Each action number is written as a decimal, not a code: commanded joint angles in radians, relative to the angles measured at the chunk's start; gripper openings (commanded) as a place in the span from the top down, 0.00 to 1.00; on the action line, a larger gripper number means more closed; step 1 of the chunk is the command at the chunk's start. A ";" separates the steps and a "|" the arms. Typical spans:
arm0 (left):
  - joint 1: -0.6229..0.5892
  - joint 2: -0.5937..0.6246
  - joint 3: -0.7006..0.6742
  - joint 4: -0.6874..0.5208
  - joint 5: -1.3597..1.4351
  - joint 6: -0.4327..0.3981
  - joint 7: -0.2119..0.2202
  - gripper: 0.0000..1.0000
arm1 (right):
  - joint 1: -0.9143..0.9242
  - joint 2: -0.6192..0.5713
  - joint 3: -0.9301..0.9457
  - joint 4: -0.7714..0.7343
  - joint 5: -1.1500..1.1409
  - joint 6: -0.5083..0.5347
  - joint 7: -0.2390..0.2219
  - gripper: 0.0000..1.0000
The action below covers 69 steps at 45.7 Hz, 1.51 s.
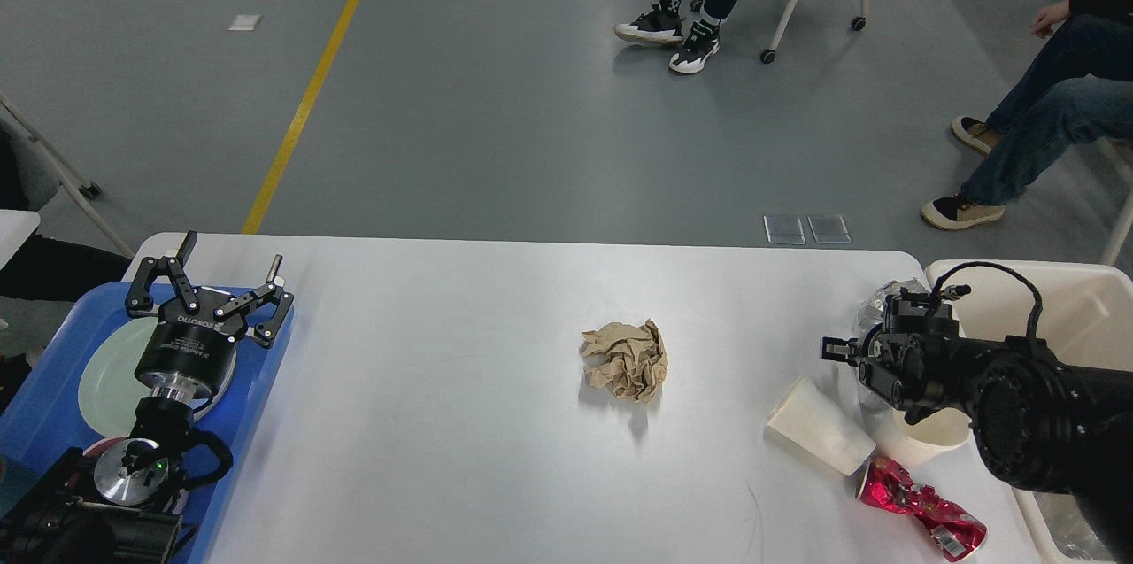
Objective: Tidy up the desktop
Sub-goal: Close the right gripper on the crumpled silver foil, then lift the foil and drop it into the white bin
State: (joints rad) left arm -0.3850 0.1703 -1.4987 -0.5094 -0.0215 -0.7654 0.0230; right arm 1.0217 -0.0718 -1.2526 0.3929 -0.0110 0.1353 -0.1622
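White and smooth, the desktop [443, 422] fills the lower view, rigid and fixed, nothing to grip but its litter; at its right edge sits a beige bin [1089, 298], at its left a blue tray [53, 405] holding a pale plate [106, 378]; the left gripper [226, 276] hovers over the tray, fingers spread and empty; the right gripper [836, 350] is too dark to tell, near a tipped paper cup [819, 436], light and crushable; centre lies crumpled brown paper [626, 360], soft, pinchable anywhere; a crushed red drink can, probably slippery, lies by the cup.
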 commanded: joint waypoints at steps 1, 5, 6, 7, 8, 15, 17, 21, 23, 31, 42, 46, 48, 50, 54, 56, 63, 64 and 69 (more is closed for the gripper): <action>0.000 0.000 0.000 0.000 0.000 0.000 0.000 0.04 | -0.002 0.000 0.001 0.003 0.000 0.000 0.000 0.57; 0.000 0.000 0.000 0.000 0.000 0.000 0.000 0.04 | -0.005 0.000 0.001 0.001 0.000 -0.002 0.000 0.65; 0.000 0.000 0.000 0.000 0.000 0.000 0.000 0.04 | -0.006 0.001 0.001 0.001 0.000 -0.002 0.000 0.65; 0.000 0.000 0.000 0.000 0.000 0.000 0.000 0.04 | -0.009 0.001 0.001 0.000 0.000 -0.002 0.000 0.65; 0.000 0.000 0.000 0.000 0.000 0.000 0.000 0.04 | -0.012 0.001 0.001 0.000 0.002 -0.003 0.000 0.65; 0.000 0.000 0.000 0.000 0.000 0.000 0.000 0.04 | -0.012 0.003 0.001 0.000 0.003 -0.008 -0.002 0.80; 0.000 0.000 0.000 0.000 0.000 0.000 0.000 0.04 | -0.014 0.003 0.001 0.000 0.003 -0.008 -0.002 0.88; 0.000 0.000 0.000 0.000 0.000 0.000 0.000 0.04 | -0.017 0.003 0.002 0.001 0.003 -0.006 -0.002 1.00; 0.000 0.000 0.000 0.000 0.000 0.000 0.000 0.04 | -0.018 0.003 0.001 0.004 0.003 -0.006 -0.003 1.00; 0.000 0.000 0.000 0.000 0.000 0.000 0.000 0.04 | -0.026 0.007 0.002 0.007 0.003 -0.005 -0.003 1.00; 0.000 0.000 0.000 0.000 0.000 0.000 0.000 0.04 | -0.006 0.004 0.007 0.011 0.003 -0.005 -0.003 1.00; 0.000 0.000 0.000 0.000 0.000 0.000 0.000 0.04 | 0.020 0.000 0.007 0.012 0.003 -0.002 -0.003 1.00; 0.000 0.000 0.000 0.000 0.000 0.000 0.000 0.04 | 0.029 0.000 0.007 0.014 0.003 0.001 -0.003 1.00; 0.000 0.000 0.000 0.000 0.000 0.000 0.000 0.04 | 0.038 0.000 0.007 0.014 0.003 0.006 -0.003 1.00; 0.000 0.000 0.000 0.000 0.000 0.000 0.000 0.04 | 0.061 -0.005 0.007 0.029 0.003 0.012 -0.005 1.00; 0.000 0.000 0.000 0.000 0.000 0.000 0.000 0.04 | 0.075 -0.008 0.007 0.044 0.002 0.014 -0.005 1.00; 0.000 0.000 0.000 0.000 0.000 0.000 0.000 0.04 | 0.138 -0.031 0.007 0.115 0.002 0.015 -0.013 1.00; 0.000 0.000 0.000 0.000 0.000 0.000 0.000 0.04 | 0.149 -0.032 0.007 0.127 0.002 0.017 -0.013 1.00; 0.000 0.000 0.000 -0.001 0.000 0.000 0.000 0.04 | 0.228 -0.049 0.010 0.219 0.003 0.023 -0.020 1.00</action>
State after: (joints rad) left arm -0.3850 0.1703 -1.4987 -0.5094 -0.0215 -0.7655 0.0230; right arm 1.1765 -0.1057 -1.2454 0.5285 -0.0091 0.1516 -0.1752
